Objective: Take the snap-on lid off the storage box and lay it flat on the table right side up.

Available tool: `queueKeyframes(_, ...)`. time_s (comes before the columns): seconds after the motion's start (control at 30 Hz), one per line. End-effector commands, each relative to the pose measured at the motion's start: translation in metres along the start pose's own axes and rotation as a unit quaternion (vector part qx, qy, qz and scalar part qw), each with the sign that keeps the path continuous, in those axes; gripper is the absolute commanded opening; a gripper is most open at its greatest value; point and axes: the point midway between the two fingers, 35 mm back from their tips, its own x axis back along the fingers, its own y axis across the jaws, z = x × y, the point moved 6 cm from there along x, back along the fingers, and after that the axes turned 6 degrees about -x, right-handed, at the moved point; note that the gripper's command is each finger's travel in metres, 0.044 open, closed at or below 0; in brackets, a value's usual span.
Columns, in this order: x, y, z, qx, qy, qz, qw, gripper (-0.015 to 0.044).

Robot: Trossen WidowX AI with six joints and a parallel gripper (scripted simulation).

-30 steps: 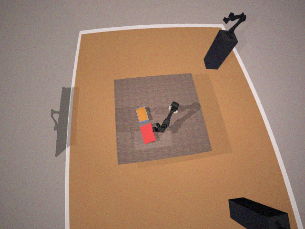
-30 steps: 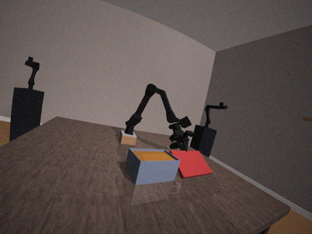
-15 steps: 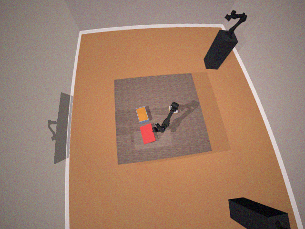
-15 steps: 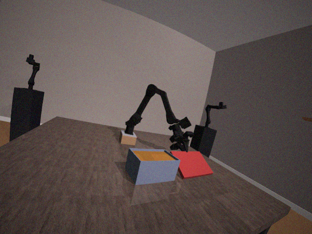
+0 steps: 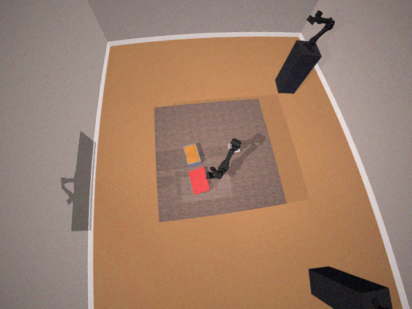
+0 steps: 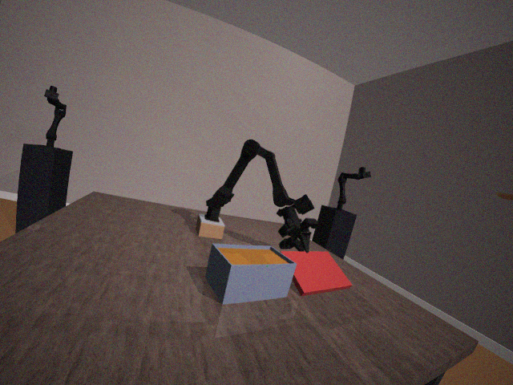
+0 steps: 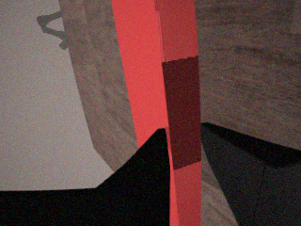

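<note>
- Lid [image 5: 199, 180] [image 6: 319, 271] [image 7: 141, 71], red, is lying off the storage box, broad smooth face up, toward the exterior view's near right corner of the desk [image 5: 232, 123] [image 6: 124, 289] [image 7: 245, 71]; whether its whole underside is touching the desk, I cannot tell.
- Storage box [image 5: 194, 163] [image 6: 259, 281], blue-grey, is standing upright and open just beside the lid, showing orange inside, nearer the desk's near edge than its far edge.
- Tool [image 5: 207, 175] [image 6: 302, 249] [image 7: 182, 134] is clamping the lid by its rim, on the side facing the desk's far edge, one finger on each face of that rim.
- Black arm [image 5: 225, 163] [image 6: 236, 176] is arching up from its base block [image 5: 238, 150] [image 6: 211, 229] and bending down to the lid; the block is sitting toward the desk's far edge.
- Two dark pedestals [image 5: 297, 66] [image 6: 43, 182] are standing beyond the desk, each carrying another black arm.
</note>
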Motion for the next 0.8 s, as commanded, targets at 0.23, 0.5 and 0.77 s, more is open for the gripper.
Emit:
queueKeyframes(0.23,-0.010,-0.016,-0.004,0.008,-0.006,0.012,1.000,0.0000)
queueKeyframes(0.5,-0.004,-0.003,0.000,0.008,-0.006,0.012,1.000,0.0184)
queueKeyframes(0.77,-0.001,-0.009,-0.002,0.008,-0.006,0.012,1.000,0.0354)
